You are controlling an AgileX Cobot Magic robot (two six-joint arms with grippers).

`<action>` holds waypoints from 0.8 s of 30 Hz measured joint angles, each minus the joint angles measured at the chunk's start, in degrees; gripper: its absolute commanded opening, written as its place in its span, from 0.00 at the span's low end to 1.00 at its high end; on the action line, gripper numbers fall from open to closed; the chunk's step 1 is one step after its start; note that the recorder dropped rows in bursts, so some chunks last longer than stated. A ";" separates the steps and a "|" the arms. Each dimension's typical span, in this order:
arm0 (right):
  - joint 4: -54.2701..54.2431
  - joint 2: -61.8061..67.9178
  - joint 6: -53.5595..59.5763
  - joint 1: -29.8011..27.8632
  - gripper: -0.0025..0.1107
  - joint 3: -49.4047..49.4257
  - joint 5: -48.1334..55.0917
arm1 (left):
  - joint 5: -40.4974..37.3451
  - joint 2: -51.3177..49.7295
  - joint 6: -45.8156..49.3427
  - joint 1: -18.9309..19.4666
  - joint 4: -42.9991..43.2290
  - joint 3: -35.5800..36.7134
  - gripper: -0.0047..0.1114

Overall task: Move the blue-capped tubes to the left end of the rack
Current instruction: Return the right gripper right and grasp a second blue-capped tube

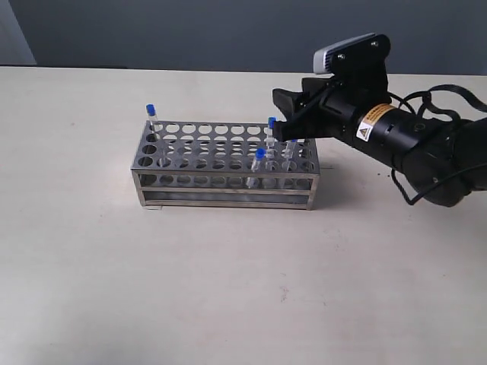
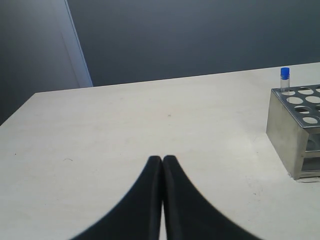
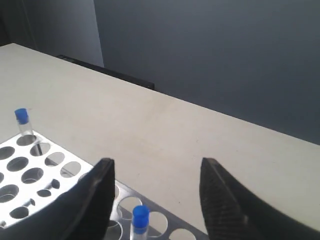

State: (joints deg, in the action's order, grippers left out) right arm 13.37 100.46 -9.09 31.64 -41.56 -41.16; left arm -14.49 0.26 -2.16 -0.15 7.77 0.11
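Observation:
The steel rack [image 1: 221, 176] stands mid-table. One blue-capped tube [image 1: 151, 112] sits in its back left corner hole, also seen in the left wrist view [image 2: 285, 75] and right wrist view [image 3: 21, 117]. Near the right end stand two more tubes [image 1: 272, 124] [image 1: 260, 155], and another blue cap [image 1: 292, 143] shows partly by the fingers. My right gripper [image 1: 277, 114] hovers open over the right end, its fingers above the tubes with none between them. My left gripper [image 2: 162, 159] is shut on nothing, over bare table off the rack's left end [image 2: 287, 132].
The table's far edge meets a dark wall behind the rack. The right arm with its cables [image 1: 426, 144] reaches in from the right. Bare tabletop lies in front of and to the left of the rack.

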 measured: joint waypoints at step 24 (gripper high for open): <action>-2.79 9.98 1.15 0.00 0.46 1.08 -4.43 | 0.00 0.00 0.00 0.00 0.00 0.00 0.04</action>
State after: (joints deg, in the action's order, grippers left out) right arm 10.58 110.44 -7.95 31.64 -40.49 -45.58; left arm -14.49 0.26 -2.16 -0.15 7.77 0.11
